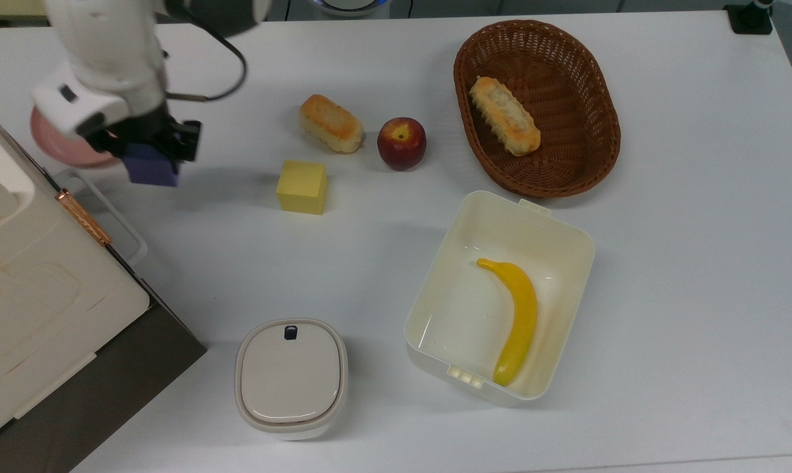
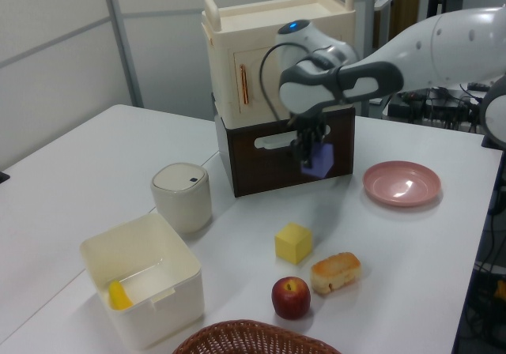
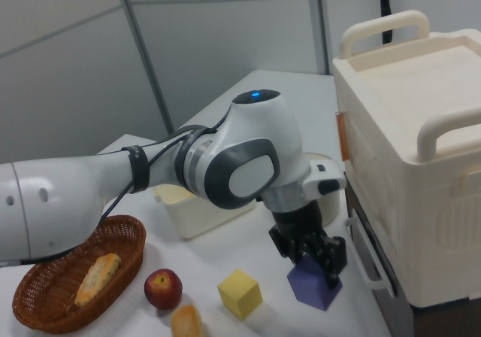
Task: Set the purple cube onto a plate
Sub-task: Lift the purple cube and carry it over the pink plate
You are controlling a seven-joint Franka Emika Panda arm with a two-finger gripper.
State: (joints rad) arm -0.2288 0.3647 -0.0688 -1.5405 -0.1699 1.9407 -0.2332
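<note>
The purple cube (image 1: 150,172) is up off the worktop, pinched between the jaws, a small matte blue-purple block hanging tilted in the right view. The plate (image 2: 402,183), round, pink and glossy with a raised rim, sits flat and bare, near the cube toward the left view's right.

The cube (image 1: 149,166) is a plain blue-purple, held in black fingers (image 1: 184,140) under a white arm (image 1: 106,39) with dark grey joints and a small blue light (image 2: 295,28). The plate (image 2: 402,183) is glossy pink. Beside them: a yellow cube (image 1: 302,187), a red apple (image 1: 401,142) with a yellowish top, a golden-brown bun (image 1: 330,123). The basket (image 1: 586,105) is brown wicker — its bread (image 1: 504,115) pale with orange-brown edges. A yellow banana (image 1: 517,315) lies in a cream box (image 1: 570,230). The canister (image 1: 290,378) is beige; the cabinet (image 2: 277,54) is cream over dark brown — table (image 1: 698,263) white.
</note>
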